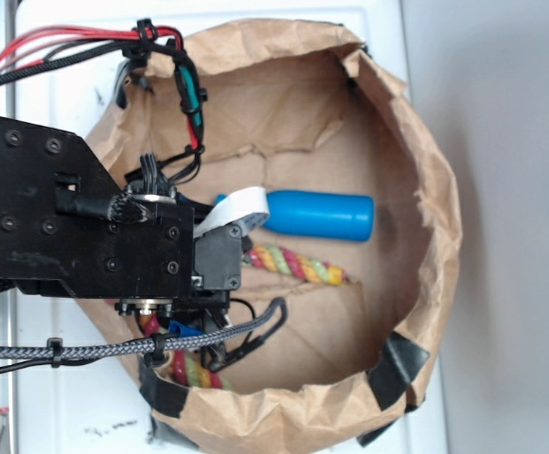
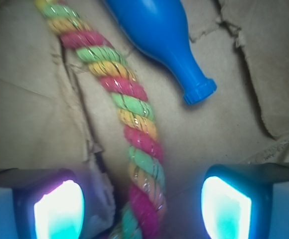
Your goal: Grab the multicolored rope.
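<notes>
Straddling the multicolored rope (image 2: 134, 129), wide-spread pincer (image 2: 142, 209), wrist view only; hidden from outside.

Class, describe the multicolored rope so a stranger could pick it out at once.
Look inside the crumpled brown paper bag. On its floor, beside the blue bottle, lies the multicolored rope, running between the open jaws in the wrist view. It alone is a twisted cord of red, yellow and green strands; the bottle is smooth, solid blue.

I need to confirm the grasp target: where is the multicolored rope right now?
The multicolored rope lies on the brown paper bag's floor beside the blue bottle; in the wrist view it runs between the open gripper's fingers.
</notes>
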Controlling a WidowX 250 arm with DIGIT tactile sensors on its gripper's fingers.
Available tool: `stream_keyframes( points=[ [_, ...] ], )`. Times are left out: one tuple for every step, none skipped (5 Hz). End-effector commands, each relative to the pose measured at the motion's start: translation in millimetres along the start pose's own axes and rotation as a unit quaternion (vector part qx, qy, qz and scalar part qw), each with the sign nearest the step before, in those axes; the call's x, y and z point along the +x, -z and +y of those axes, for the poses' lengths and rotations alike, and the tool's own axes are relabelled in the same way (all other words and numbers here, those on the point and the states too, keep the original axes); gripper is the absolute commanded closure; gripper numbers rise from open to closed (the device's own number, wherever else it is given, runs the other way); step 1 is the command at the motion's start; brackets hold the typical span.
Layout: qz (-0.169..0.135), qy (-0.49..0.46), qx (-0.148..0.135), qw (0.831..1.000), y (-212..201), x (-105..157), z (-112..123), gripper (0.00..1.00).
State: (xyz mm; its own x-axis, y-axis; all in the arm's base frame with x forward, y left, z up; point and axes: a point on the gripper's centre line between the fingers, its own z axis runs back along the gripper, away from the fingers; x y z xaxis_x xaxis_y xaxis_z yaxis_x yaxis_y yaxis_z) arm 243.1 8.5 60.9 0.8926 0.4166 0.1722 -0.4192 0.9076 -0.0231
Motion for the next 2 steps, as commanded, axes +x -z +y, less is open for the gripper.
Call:
stream_keyframes(
  points=[
    [0.022,0.019,-0.003,1.000,25.3,-7.4,-14.0,0.00],
    [0.030,0.014,-0.012,0.999,27.5,-13.9,-22.3,1.00]
  ],
)
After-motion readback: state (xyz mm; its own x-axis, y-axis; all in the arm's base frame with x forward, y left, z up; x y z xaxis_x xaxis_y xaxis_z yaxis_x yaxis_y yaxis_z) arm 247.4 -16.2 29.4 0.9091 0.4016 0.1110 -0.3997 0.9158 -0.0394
